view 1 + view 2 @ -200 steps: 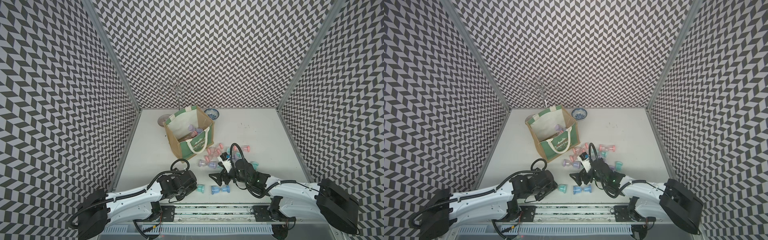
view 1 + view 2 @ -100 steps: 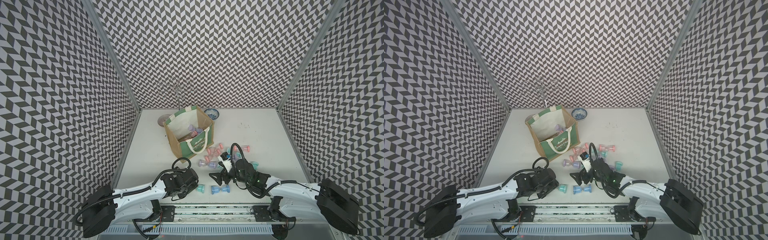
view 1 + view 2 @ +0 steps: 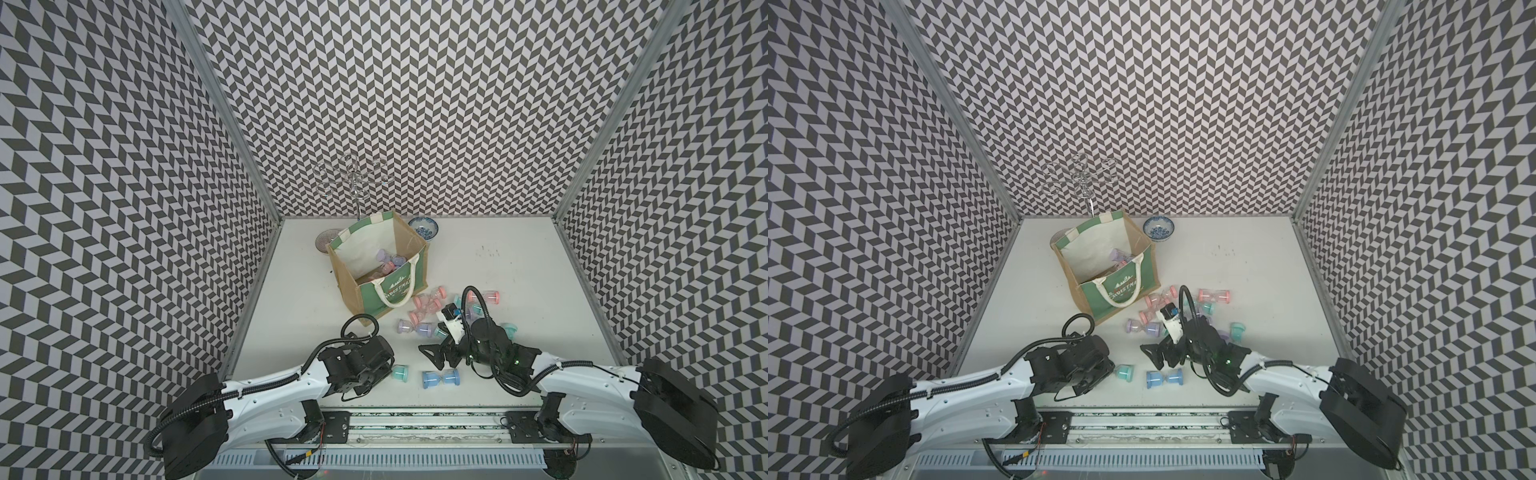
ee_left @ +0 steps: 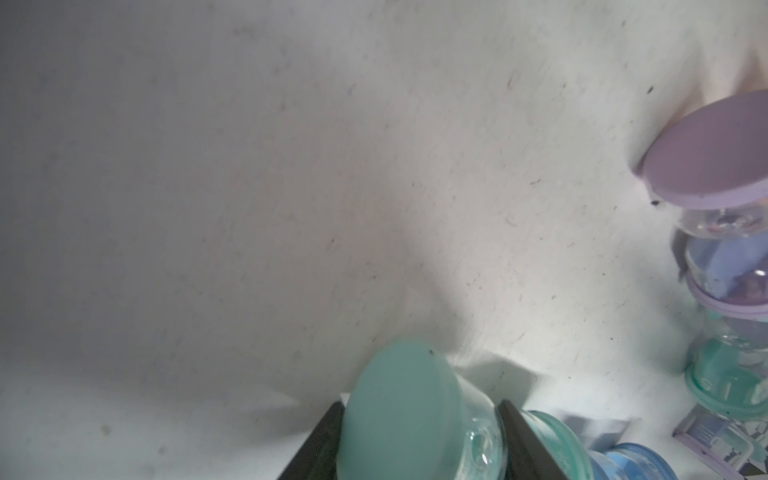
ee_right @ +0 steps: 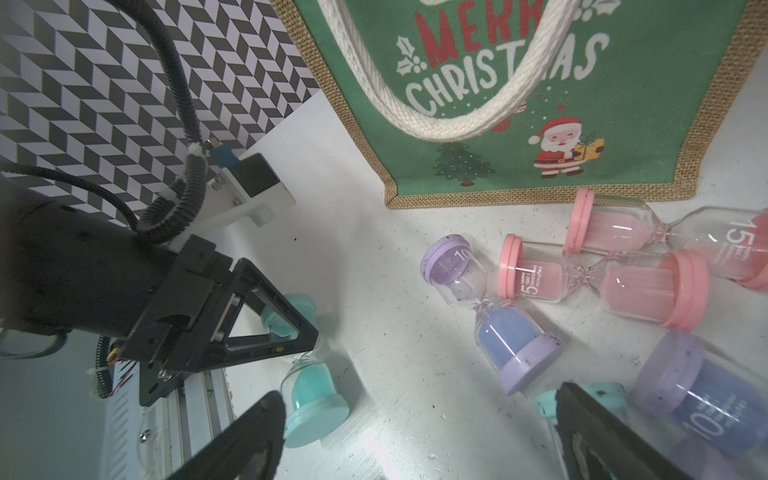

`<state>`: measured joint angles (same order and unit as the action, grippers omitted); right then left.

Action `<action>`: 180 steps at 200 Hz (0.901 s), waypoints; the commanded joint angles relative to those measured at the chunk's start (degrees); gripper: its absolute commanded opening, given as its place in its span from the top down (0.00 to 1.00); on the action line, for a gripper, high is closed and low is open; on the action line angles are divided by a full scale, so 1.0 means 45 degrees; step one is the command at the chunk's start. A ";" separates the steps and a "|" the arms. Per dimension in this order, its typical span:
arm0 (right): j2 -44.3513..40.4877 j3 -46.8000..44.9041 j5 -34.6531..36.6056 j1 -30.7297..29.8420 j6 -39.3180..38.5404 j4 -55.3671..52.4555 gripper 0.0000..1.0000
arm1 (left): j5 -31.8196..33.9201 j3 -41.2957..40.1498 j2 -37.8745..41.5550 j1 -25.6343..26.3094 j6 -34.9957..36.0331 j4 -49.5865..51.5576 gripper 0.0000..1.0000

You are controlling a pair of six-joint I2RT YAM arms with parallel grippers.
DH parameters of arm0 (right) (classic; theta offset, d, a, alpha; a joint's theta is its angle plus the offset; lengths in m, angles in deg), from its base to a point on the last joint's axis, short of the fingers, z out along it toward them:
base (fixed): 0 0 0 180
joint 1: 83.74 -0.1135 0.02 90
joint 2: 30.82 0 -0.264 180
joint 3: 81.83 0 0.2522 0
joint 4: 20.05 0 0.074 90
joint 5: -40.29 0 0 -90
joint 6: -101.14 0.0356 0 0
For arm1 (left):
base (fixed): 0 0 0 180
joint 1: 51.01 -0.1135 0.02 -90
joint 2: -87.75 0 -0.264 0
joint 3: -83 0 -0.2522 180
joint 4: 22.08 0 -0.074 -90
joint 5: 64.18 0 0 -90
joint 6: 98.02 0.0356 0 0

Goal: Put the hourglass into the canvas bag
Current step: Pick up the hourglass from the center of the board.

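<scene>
- Looking down in both top views, the canvas bag [image 3: 395, 291] stands open toward the rear left of the tabletop [image 3: 540, 291], with several stowed hourglasses [image 3: 388, 264] lying inside it.
- Behind the bag, near the rear edge, are a blue-patterned bowl [image 3: 424, 228], a pinkish bowl [image 3: 324, 241] partly hidden by the bag's rim, and a wire stand [image 3: 355, 183].
- The teal hourglass [image 3: 400, 372] lies on its side close to the front edge, at the tip of the left gripper [image 3: 386, 369]. The wrist hides that gripper's jaws from above.
- A blue hourglass [image 3: 440, 379] lies just beside the teal one. The right gripper [image 3: 430, 357] hovers just behind it, jaws spread and empty.
- Between the teal hourglass and the bag lie a purple hourglass [image 3: 413, 328] and pink hourglasses [image 3: 428, 301], scattered off the bag's front corner.
- In the left wrist view, two black fingers [image 4: 515, 436] flank the teal hourglass's glass next to its cap. I cannot tell whether they press on it.
- Also in that view, the blue hourglass lies just beyond the teal one, and a purple-capped hourglass [image 4: 715, 158] lies farther off.
- In the right wrist view, the left gripper straddles the waist of the teal hourglass, which rests on the tabletop.
- The right gripper's own fingers [image 5: 249, 449] stand wide apart with nothing between them.
- The pink hourglasses lie close against the foot of the bag's green panel, with the purple one touching them.
</scene>
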<state>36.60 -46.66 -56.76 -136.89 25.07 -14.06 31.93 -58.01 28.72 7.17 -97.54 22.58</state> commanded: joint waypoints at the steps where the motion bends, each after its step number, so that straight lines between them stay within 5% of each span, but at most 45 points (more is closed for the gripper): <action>1: -0.0325 0.0119 0.0294 -0.0084 -0.0069 0.0387 0.01 | 0.0516 -0.0022 0.0464 -0.0133 0.0076 -0.0065 0.49; 180: -0.2823 0.1667 0.1024 -0.0084 0.1280 -0.1031 0.01 | 0.2978 0.2288 0.1905 -0.0308 0.2598 0.1610 0.54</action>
<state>26.32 -40.89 -53.55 -136.89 30.34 -19.40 40.72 -51.82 36.04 6.31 -89.73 27.49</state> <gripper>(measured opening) 0.993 0.502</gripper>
